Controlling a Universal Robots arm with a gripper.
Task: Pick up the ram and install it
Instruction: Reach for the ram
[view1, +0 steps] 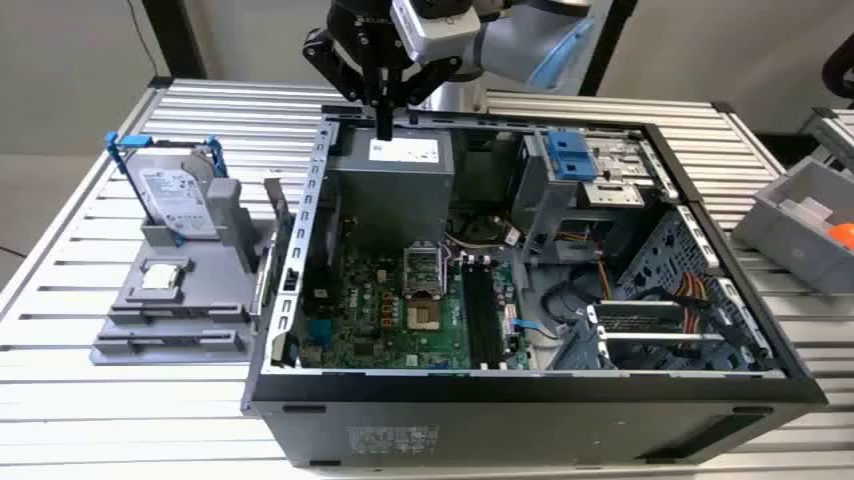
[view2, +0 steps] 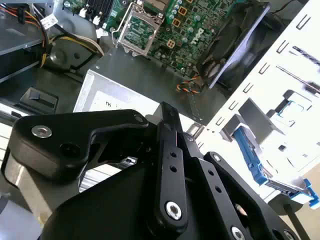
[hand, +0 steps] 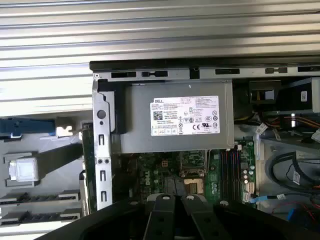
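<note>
Gripper (view1: 384, 125) closed over power supply (view1: 400, 180); motherboard (view1: 380, 325) partly hidden.

A white label (view1: 403, 151) lies on top of the grey power supply (view1: 394, 190) at the far side of the open computer case (view1: 534, 395). In the first wrist view it carries a logo, rows of fine print, a table and a line of certification marks, all too small to read word for word. On the exterior view's left, the hard drive (view1: 176, 190) bears a white printed label, not legible. A pale sticker (view1: 394, 440) with unreadable print sits on the case's near outer wall. A small white tag (view2: 48, 21) hangs on a cable.
</note>
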